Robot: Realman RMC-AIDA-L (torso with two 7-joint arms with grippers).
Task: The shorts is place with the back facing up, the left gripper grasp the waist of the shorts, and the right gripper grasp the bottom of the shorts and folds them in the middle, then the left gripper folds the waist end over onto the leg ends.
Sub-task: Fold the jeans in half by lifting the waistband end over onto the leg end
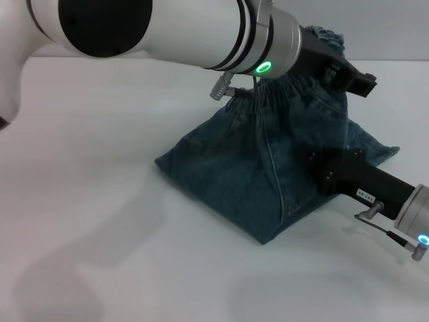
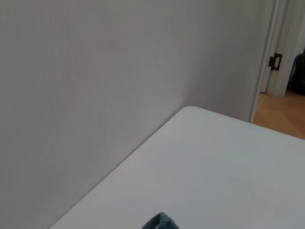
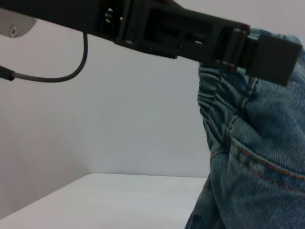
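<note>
Above the table's far right, the left gripper (image 1: 348, 75) is open at the raised waist (image 1: 295, 90) of the lengthwise-folded shorts (image 1: 268, 174); folding onto the leg ends remains; right gripper (image 1: 320, 173) state cannot be told.

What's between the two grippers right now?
In the head view, only the lifted shorts span from the left gripper at the waist down to the right gripper.

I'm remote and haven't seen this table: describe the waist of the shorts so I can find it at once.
On the white table, the blue denim shorts rise like a tent. The waist is the peak, up at the left gripper, under the white arm with the green light. It is the gathered, ruffled band; the denim below spreads smooth and wide onto the table.
</note>
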